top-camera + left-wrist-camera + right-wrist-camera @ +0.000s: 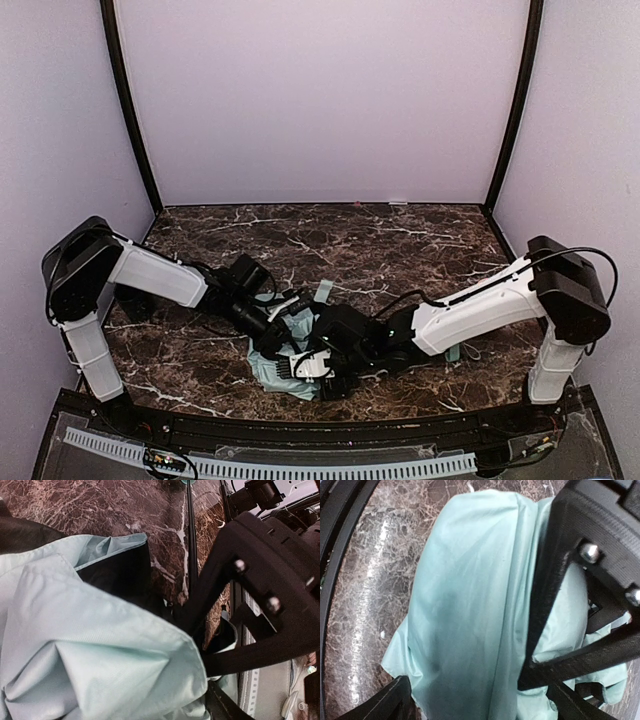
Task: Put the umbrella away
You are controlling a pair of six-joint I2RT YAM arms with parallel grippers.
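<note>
The crumpled pale mint-green fabric umbrella [268, 368] lies toward six o'clock on the dark marble table [400, 240]. The right gripper [465, 680] straddles it, jaws spread wide. The left gripper [288, 312] meets it at eleven o'clock; I can't tell its grip.

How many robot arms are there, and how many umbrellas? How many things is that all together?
Robot arms: 2
Umbrellas: 1
Total: 3

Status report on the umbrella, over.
Right gripper open, straddling umbrella. Left gripper against it, grip unclear. Umbrella bunched on table. No obstruction seen.
</note>
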